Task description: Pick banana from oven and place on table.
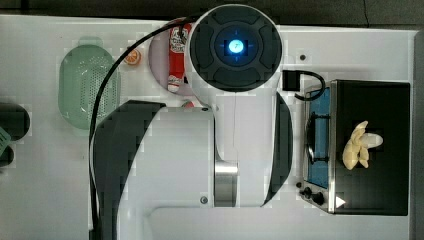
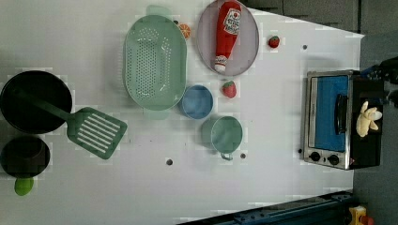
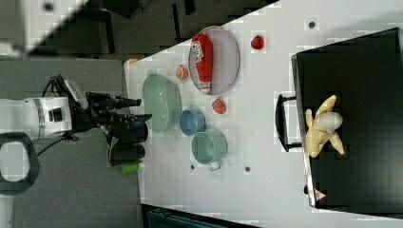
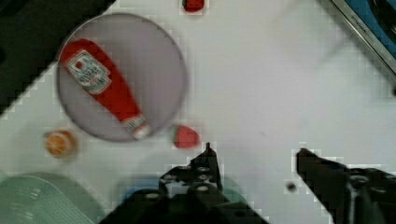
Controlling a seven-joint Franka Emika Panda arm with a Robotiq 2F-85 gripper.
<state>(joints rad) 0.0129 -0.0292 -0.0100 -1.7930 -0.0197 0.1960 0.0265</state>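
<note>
My gripper (image 4: 254, 156) hangs released and empty — the banana (image 1: 361, 145) lies on the oven (image 1: 372, 175) roof, at three o'clock in the top view — so I'd descend squarely over its lobes.

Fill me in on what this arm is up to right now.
A single robot arm is set to move the banana, which lies on top of the black oven, not inside it; the oven door looks closed. The gripper hangs open and empty above the white table, near a strawberry and the plate with the ketchup bottle. It is well short of the banana, so nothing has been picked up yet.
</note>
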